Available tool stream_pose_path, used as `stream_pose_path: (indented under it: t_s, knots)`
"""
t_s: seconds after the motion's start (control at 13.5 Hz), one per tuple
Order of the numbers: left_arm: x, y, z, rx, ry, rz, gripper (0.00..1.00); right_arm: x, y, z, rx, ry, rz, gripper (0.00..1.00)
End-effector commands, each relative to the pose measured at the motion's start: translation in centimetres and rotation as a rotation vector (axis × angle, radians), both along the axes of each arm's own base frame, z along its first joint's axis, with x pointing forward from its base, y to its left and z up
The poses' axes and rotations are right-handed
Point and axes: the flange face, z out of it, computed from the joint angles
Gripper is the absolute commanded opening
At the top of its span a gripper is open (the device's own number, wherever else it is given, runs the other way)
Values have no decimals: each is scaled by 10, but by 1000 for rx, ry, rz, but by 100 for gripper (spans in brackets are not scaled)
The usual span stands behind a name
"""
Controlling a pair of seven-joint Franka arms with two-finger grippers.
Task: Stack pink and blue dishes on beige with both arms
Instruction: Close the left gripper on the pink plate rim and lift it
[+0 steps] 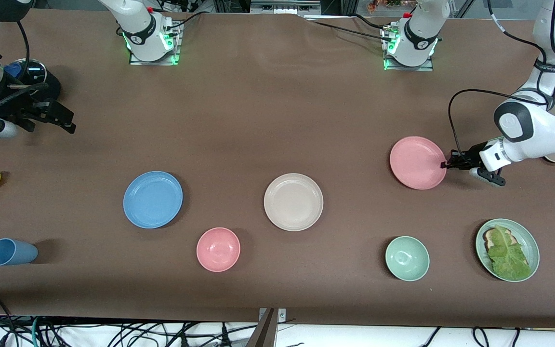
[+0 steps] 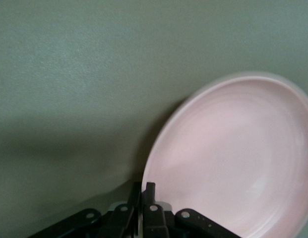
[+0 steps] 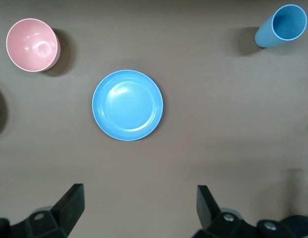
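the left claw (image 1: 445,165) is clenched on the rim of the pink plate (image 1: 417,162) at the left arm's end of the table (image 1: 277,111); in the left wrist view its fingers (image 2: 149,191) pinch the edge of the plate (image 2: 233,158), which looks tilted, that edge raised off the table. the right claw (image 1: 63,120) hangs released, jaws wide apart, over the right arm's end of the table; the right wrist view shows its two fingers (image 3: 69,203) spread with the blue plate (image 3: 127,104) below and between them. the blue plate (image 1: 152,199) lies flat on the table, well apart from the beige plate (image 1: 293,201), which sits near the middle with nothing on it. a pink bowl (image 1: 218,249) sits nearer the front camera, between those two plates.
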Motion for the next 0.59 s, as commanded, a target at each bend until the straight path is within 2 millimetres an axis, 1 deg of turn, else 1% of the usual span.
stream_pose_path:
  t_s: [0.0,0.15,0.22,0.37,0.52]
  knots:
    - [-4,1,8,-10,-26,-1,0,1,0,7,10,-12,4,100]
    - [-1,0,11,-9,-30,-2,0,2,1,6,11,-10,3,100]
    - [6,-1,20,-13,-35,0,0,2,1,6,11,-10,3,100]
    - [30,-7,53,-59,-21,-23,0,2,1,6,11,-10,3,100]
    - [61,-10,99,-55,25,-27,0,2,1,6,11,-10,3,100]
